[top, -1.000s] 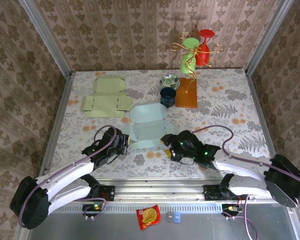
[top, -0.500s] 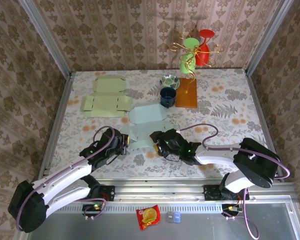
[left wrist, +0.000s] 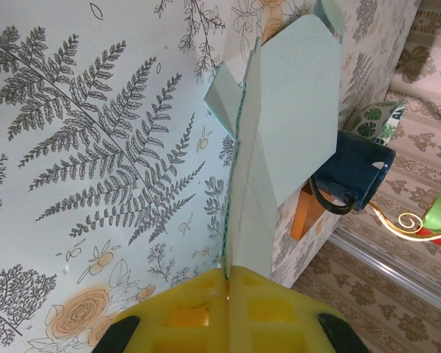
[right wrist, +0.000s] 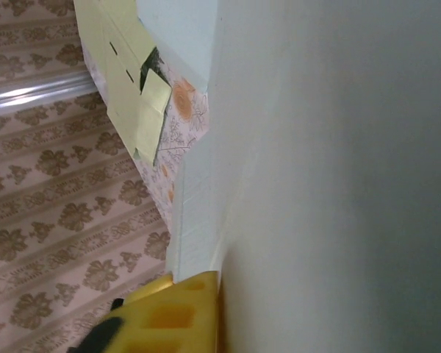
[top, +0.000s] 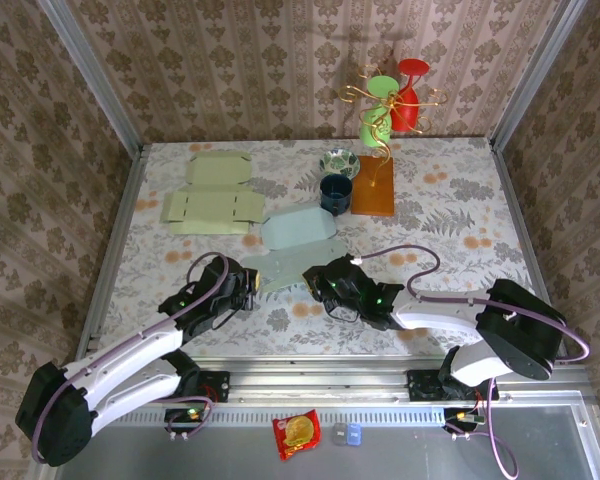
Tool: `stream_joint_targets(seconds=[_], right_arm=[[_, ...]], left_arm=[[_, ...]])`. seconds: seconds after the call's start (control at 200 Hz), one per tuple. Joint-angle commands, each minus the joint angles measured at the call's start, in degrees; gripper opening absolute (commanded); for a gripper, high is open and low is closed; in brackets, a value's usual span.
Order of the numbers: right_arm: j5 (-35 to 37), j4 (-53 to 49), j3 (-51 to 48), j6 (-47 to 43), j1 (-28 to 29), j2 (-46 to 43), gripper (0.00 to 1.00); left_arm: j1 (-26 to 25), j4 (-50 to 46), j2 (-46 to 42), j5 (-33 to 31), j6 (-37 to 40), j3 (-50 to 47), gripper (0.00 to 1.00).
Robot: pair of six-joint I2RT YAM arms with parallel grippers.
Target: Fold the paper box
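Observation:
A pale blue paper box blank [top: 295, 250] lies on the floral table, its near side held up at both corners. My left gripper [top: 248, 285] is shut on its left edge; in the left wrist view the sheet [left wrist: 275, 140] runs edge-on out from between the yellow fingers [left wrist: 187, 312]. My right gripper [top: 320, 282] is closing on its right edge; in the right wrist view the pale sheet [right wrist: 316, 169] presses against the one yellow finger [right wrist: 169, 316] that shows.
A flat green box blank [top: 212, 195] lies at the back left. A dark blue mug [top: 336, 193], a patterned bowl [top: 339, 161] and an orange-based stand with cups [top: 375, 180] sit behind the blue sheet. A snack packet [top: 298, 433] lies off the table's near edge.
My right gripper has moved left to the blue sheet's right edge and is closing on it. The sheet has shifted and turned slightly. My left gripper has kept its grip.

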Motion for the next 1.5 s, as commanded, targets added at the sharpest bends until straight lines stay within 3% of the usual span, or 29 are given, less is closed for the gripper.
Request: stream_joint_targets(seconds=[0.0,0.08,0.155,0.21,0.395,0.545,0.665,0.915,1.02,1.16,1.315,1.495], right_arm=[[3.4,-3.0,1.3,0.5,0.3,-1.0,0.0],[3.7,-5.2,2.7,-0.3,0.0,-2.0,0.0],[4.9,-11.9,6.5,-2.6,-0.2,-5.5,0.0],[6.2,-18.3,10.4,-4.6,-0.3,-7.9,0.0],[10.8,-36.6,22.6,-5.7,-0.7,-14.2,0.0],[14.2,-53.0,34.0,-4.8,-0.7,-17.0,0.0],[16.3,-68.1,45.9,-3.4,-0.7,-16.4,0.0],[11.7,-71.8,51.5,0.8,-5.1,-13.8,0.0],[5.3,-65.9,45.3,1.2,-11.0,-13.1,0.0],[-6.6,-49.8,33.8,2.2,-19.7,-11.2,0.0],[-10.1,-45.3,31.8,-0.7,-23.9,-8.7,0.0],[-12.4,-41.6,29.4,0.4,-25.6,-6.7,0.0]], left_arm=[[-0.3,-2.2,-0.9,0.4,-1.4,2.0,0.0],[-0.3,-2.8,-1.6,0.6,0.0,2.6,0.01],[0.1,-7.4,-3.3,1.1,3.0,5.0,0.38],[0.6,-12.7,-5.0,1.4,6.2,7.4,0.58],[3.0,-31.3,-12.1,-1.4,17.0,16.7,0.83],[7.8,-34.8,-14.9,0.8,22.4,19.7,0.82],[12.4,-34.8,-11.7,4.8,29.3,23.7,0.76],[14.9,-34.5,0.9,10.7,42.0,33.9,0.71],[15.0,-31.9,6.6,16.2,45.8,35.9,0.66],[13.9,-29.5,11.8,19.5,49.9,39.6,0.58],[9.2,-27.9,17.7,18.6,53.1,47.2,0.59],[3.0,-26.6,26.3,17.9,50.4,54.7,0.6]])
